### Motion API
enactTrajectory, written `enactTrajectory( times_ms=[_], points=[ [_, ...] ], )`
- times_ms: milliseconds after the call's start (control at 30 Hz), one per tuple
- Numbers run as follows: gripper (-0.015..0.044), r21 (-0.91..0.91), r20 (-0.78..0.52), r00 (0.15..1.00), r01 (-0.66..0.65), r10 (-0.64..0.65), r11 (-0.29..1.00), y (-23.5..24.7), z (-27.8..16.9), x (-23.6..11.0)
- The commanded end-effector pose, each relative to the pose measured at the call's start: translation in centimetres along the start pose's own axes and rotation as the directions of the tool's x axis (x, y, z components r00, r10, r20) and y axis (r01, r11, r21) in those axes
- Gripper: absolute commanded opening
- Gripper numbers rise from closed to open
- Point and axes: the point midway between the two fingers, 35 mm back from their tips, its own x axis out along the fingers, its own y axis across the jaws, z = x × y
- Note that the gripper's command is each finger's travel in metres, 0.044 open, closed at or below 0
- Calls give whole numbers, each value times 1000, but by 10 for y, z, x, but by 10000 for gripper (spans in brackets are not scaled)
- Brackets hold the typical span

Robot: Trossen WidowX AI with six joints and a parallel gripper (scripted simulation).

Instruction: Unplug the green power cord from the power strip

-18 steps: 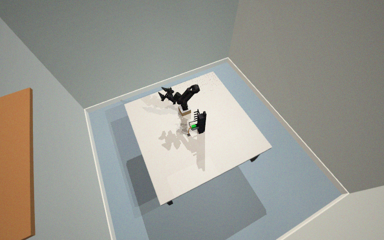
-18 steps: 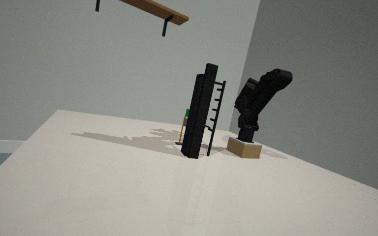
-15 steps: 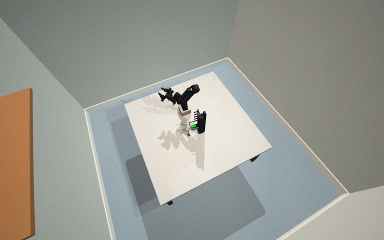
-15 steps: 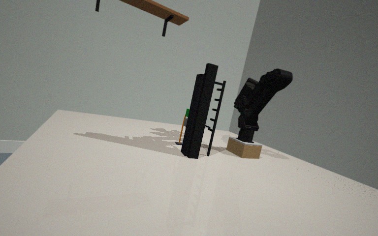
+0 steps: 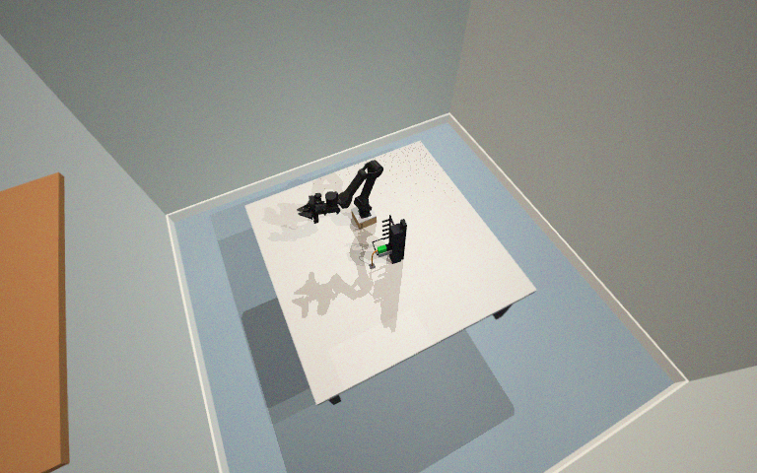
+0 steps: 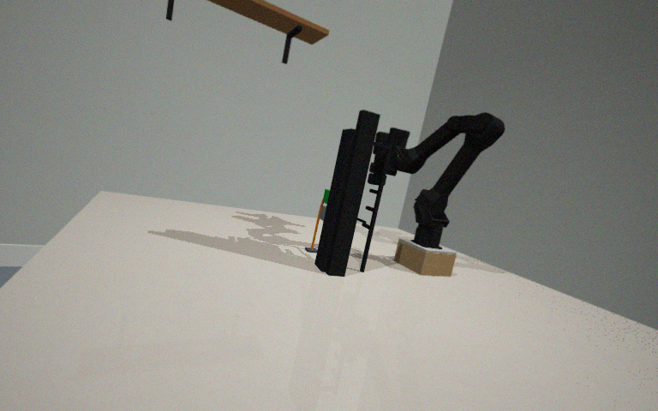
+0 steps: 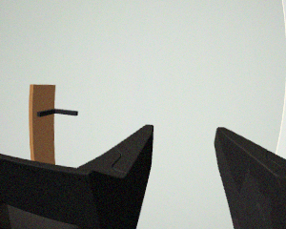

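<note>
Green power plug (image 5: 381,248) is seated in the tall black power strip (image 5: 397,239), well apart from the half-closed, empty end effector (image 5: 307,212); narrowed fingers could knock it.

A white surface (image 5: 441,275) stands on dark legs over a pale blue floor (image 5: 576,351). Grey walls (image 5: 312,76) enclose it. An orange-brown shelf (image 6: 272,17) on black brackets (image 6: 289,43) hangs high on one wall.
</note>
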Motion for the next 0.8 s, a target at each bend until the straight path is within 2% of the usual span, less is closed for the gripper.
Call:
enactTrajectory(
  times_ms=[0,200,400,567,767],
  points=[
    [160,-144,-224,955,165,-195,976,-19,-77,0],
    [160,-328,-407,826,265,-389,907,-38,-149,-27],
    [160,-540,-518,627,289,-583,790,-56,-210,-79],
    [160,-711,-522,432,256,-735,655,-68,-243,-134],
    [160,-867,-438,220,154,-872,475,-75,-260,-202]
  ],
)
